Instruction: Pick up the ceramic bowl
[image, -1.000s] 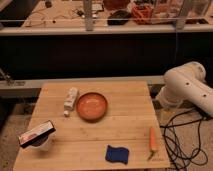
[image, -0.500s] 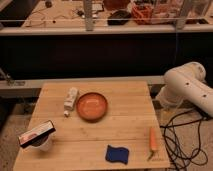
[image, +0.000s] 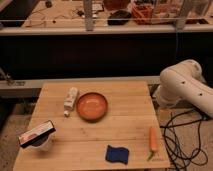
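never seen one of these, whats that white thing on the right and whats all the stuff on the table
The white rounded robot arm on the right sits on a mobile base. Its two-finger gripper is by the right edge of the table, open and holding nothing. The single camera view looks down on a light wooden table.

On it lie a round orange-terracotta ceramic bowl near the middle, a small white bottle on its side just left of that, a white cup with a flat dark packet across it front left, a dark blue cloth and an orange carrot.
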